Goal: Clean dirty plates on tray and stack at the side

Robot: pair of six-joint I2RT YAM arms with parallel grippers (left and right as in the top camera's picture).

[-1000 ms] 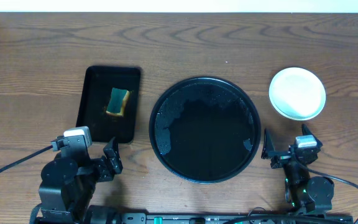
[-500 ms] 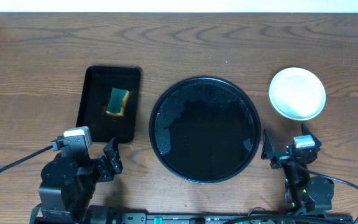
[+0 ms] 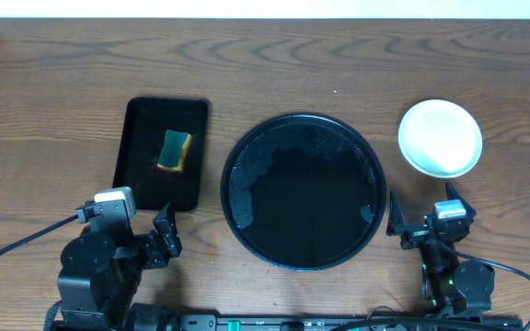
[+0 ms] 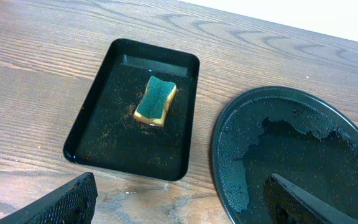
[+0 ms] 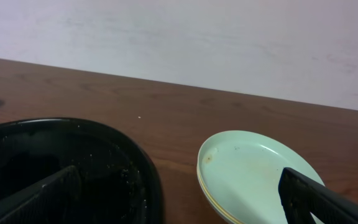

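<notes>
Judging by the emptied tray [image 3: 302, 198] and plates [image 3: 440, 138] stacked at the worktop's right edge, cleaning seems done, left pincer [image 4: 179, 202] and right pincer [image 5: 179, 199] held wide.

Ahead of your left gripper [image 4: 179, 208], the tray [image 4: 303, 155] runs off the right and bottom edges of the left wrist view, so its near right side is lost. Your left fingers [image 4: 61, 202] show only as dark tips cut by the bottom edge. Around your right gripper [image 5: 179, 186], the tray is cut at the left and bottom, and the right finger [image 5: 328, 199] covers the near rim of the plates [image 5: 253, 168]. How many are stacked you cannot tell. Overhead, the left arm [image 3: 90, 276] and right arm [image 3: 454, 285] run off the bottom edge.
</notes>
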